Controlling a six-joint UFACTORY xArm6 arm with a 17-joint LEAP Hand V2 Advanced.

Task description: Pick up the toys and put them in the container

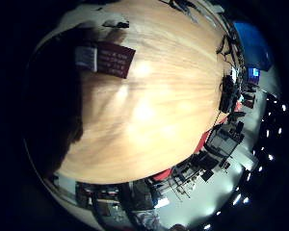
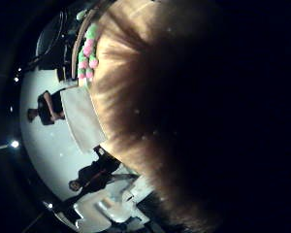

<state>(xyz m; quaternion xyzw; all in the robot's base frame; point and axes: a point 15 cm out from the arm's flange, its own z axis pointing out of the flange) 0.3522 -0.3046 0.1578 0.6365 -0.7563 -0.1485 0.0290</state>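
Note:
In the thumb side palm view a cluster of small pink and green toys (image 2: 87,50) lies on the wooden table (image 2: 145,107) near its edge. In the little finger side palm view a dark red tag (image 1: 112,60) with a white patch on one side hangs from my right hand, over the same kind of wooden tabletop (image 1: 154,106). The toys look small, so my right hand is well above the table.
A pale flat board (image 2: 81,118) juts out beside the table's edge, over a light floor. Dark equipment and chairs (image 1: 222,144) stand on the floor past the table's far rim.

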